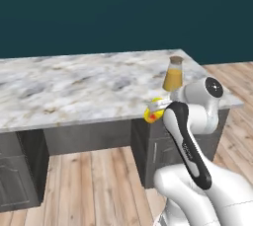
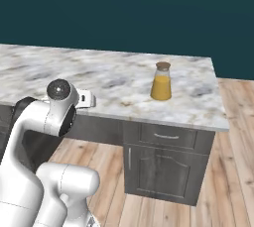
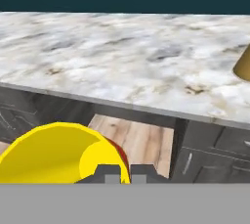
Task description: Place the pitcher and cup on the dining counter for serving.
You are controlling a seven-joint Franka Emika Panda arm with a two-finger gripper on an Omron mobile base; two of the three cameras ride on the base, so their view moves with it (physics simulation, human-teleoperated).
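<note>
Gripping the cup in the gripper, jaws clamped on its rim | pitcher upright on dining counter | cup's red-orange mark unreadable

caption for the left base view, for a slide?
Tool carries the cup toward the dining counter, pitcher already placed.

A long white marble dining counter with grey and tan veins is carried on dark grey wood-grain cabinets, which stand on a light plank floor. A mustard-yellow pitcher with a flat tan lid is set upright on the counter, near its right end and closer to the front edge than the back.
</note>
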